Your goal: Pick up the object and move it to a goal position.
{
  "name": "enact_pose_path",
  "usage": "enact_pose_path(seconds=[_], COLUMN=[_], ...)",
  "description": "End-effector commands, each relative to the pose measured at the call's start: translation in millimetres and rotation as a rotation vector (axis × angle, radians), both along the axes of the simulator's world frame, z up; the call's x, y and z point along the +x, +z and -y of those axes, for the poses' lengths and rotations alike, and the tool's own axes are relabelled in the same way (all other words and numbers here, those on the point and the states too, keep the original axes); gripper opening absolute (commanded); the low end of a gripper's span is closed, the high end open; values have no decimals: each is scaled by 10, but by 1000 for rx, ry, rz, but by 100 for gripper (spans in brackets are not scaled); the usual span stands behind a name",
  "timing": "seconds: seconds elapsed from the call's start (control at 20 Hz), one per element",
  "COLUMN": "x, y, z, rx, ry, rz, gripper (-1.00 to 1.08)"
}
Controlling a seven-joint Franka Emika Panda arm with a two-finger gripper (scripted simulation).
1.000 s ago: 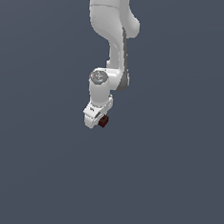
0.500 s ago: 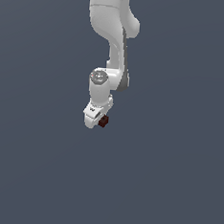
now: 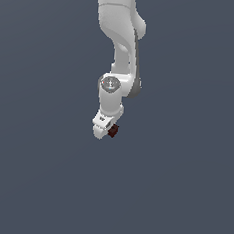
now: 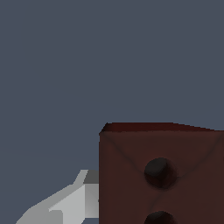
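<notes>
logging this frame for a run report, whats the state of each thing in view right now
small dark red-brown cube: off any surface, gripped at the tip of the tool; fills much of the wrist view, two dark round dimples on its near face
white tool: shut on the cube, pointing down; one light grey finger shows beside the cube
white robot arm: reaching down from the top of the exterior view, wrist bent
</notes>
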State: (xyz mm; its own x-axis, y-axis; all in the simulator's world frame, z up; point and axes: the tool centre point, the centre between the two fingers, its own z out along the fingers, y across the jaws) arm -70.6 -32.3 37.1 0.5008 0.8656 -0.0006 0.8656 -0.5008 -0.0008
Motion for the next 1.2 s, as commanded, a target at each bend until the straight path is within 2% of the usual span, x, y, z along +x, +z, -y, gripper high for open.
enact_pose_path(seconds=[0.0,0.65,1.15], x=[131,929,1431], y=[53,324,485], z=[-128,-894,-1354], rx=[0,1,1], ry=[1,0,0], rz=[2,2,1], gripper=[-100,-100,-100])
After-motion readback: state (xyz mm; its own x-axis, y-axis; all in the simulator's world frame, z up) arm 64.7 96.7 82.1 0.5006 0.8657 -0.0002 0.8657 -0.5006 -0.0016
